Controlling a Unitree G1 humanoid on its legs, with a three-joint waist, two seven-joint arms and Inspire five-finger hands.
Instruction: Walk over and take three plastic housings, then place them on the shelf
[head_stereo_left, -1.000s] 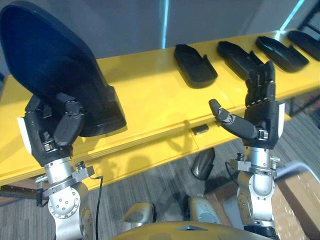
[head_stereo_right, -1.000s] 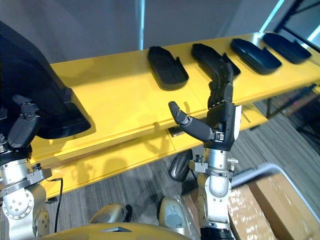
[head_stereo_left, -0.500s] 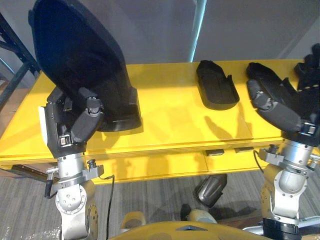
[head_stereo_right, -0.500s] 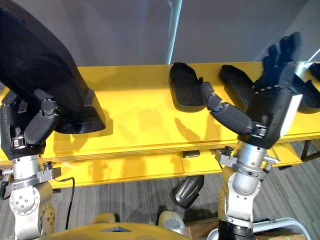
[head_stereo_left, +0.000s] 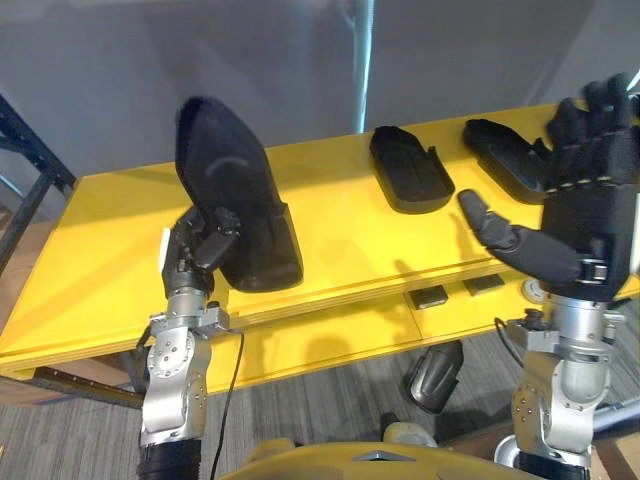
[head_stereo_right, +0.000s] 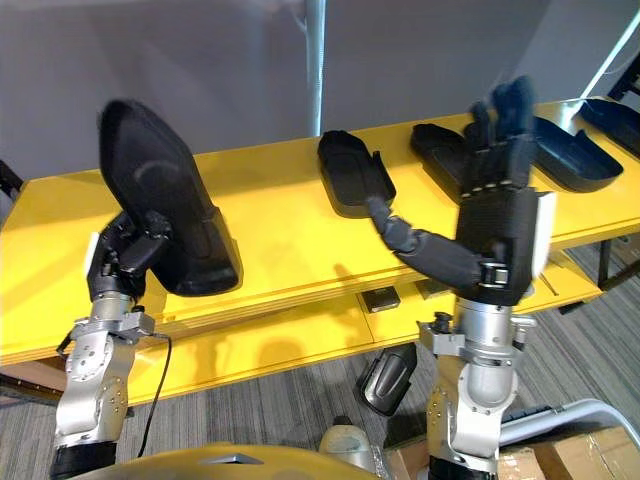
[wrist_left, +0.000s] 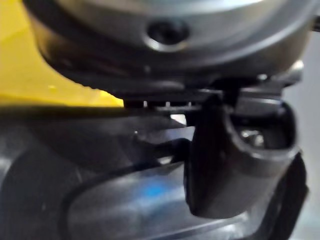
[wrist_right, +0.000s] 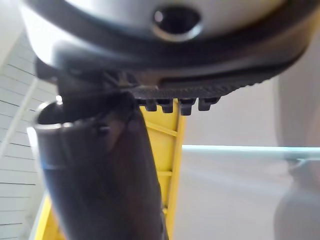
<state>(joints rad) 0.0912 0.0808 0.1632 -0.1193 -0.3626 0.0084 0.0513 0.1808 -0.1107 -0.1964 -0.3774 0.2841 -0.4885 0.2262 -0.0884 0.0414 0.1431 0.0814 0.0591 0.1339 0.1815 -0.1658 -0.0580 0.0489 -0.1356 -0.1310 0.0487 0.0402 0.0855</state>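
Yellow shelf (head_stereo_left: 90, 270) spans the scene, with a flat housing (head_stereo_left: 410, 172) lying toward its far right. The left hand (head_stereo_left: 195, 255), fingers curled round it, holds a housing (head_stereo_left: 228, 185) leaning back, long axis pointing away toward the back of the shelf, base seemingly touching the shelf. The right hand (head_stereo_left: 590, 215) hovers empty, fingers spread.
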